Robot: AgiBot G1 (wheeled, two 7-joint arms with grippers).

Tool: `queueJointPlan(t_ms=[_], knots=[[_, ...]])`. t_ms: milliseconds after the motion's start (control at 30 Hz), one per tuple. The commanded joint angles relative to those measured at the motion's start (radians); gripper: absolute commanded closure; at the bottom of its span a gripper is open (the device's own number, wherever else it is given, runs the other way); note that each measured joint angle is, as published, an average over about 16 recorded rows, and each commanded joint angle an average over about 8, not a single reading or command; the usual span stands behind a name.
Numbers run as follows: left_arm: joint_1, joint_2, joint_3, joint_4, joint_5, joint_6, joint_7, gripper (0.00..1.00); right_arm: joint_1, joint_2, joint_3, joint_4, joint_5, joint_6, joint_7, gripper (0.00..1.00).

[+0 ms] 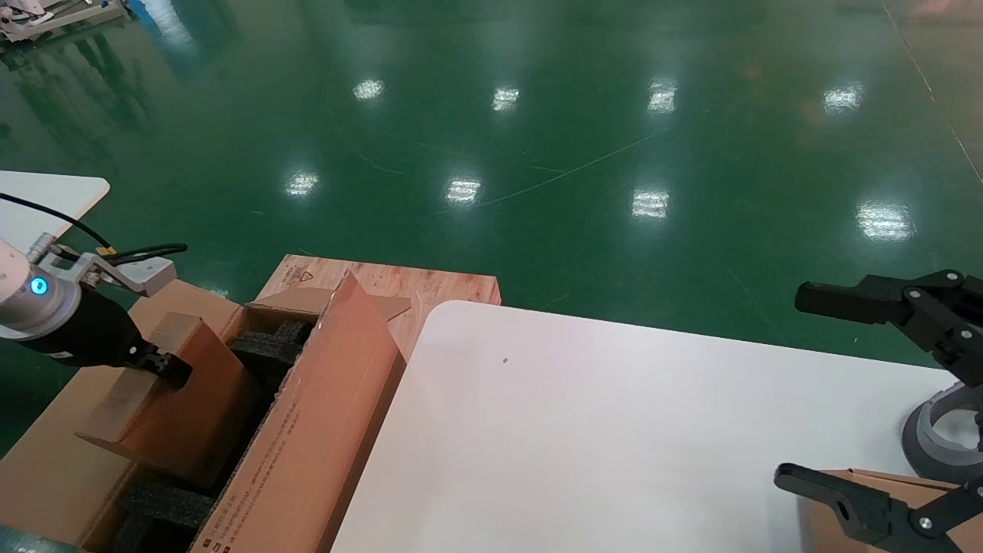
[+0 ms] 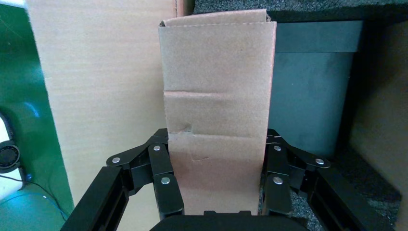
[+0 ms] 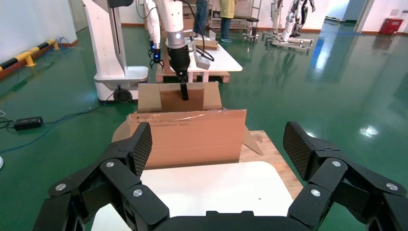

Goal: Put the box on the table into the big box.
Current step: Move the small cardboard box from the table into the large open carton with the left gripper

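I am working beside the white surface (image 1: 614, 430), which is lying bare across most of the head view, with the reddish wooden board (image 1: 430, 284) poking out past its far corner. Just off its left edge the big box (image 1: 307, 445) is sitting with its flaps standing up and black foam blocks (image 1: 269, 346) showing inside. Over that opening I am holding the box (image 1: 184, 407) tilted on edge, its lower part already dipping between the carton walls, so I am judging the carry done and only the lowering and letting go left. My left gripper (image 2: 217, 192) is gripping it from above, the jaws clamped on its two flat sides, as the left wrist view is showing plainly. My right gripper (image 1: 883, 399) is idling over the near right part of the surface with its jaws spread wide, and another small brown box (image 1: 845, 499) is peeking out just beneath it at the edge of view.
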State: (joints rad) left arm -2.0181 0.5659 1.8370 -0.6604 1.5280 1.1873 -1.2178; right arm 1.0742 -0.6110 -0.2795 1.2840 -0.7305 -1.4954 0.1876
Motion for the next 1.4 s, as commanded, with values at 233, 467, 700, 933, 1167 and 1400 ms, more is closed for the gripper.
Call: queueJointPlan(t_ms=[233, 467, 700, 933, 1167, 1400], knots=[[0.044, 0.024, 0.005, 0.017, 0.009, -0.033, -0.006, 0.16, 0.0, 0.0, 0.0, 0.0, 0.0, 0.0, 0.0, 0.0], [0.069, 0.039, 0.008, 0.028, 0.014, -0.052, -0.008, 0.0, 0.0, 0.0, 0.0, 0.0, 0.0, 0.0, 0.0, 0.0], [0.08, 0.045, 0.009, 0.033, 0.016, -0.06, -0.008, 0.0, 0.0, 0.0, 0.0, 0.0, 0.0, 0.0, 0.0, 0.0], [0.086, 0.049, 0.009, 0.036, 0.017, -0.064, -0.008, 0.0, 0.0, 0.0, 0.0, 0.0, 0.0, 0.0, 0.0, 0.0], [0.092, 0.052, 0.01, 0.039, 0.019, -0.069, -0.009, 0.0, 0.0, 0.0, 0.0, 0.0, 0.0, 0.0, 0.0, 0.0], [0.09, 0.051, 0.009, 0.038, 0.019, -0.068, -0.008, 0.0, 0.0, 0.0, 0.0, 0.0, 0.0, 0.0, 0.0, 0.0]])
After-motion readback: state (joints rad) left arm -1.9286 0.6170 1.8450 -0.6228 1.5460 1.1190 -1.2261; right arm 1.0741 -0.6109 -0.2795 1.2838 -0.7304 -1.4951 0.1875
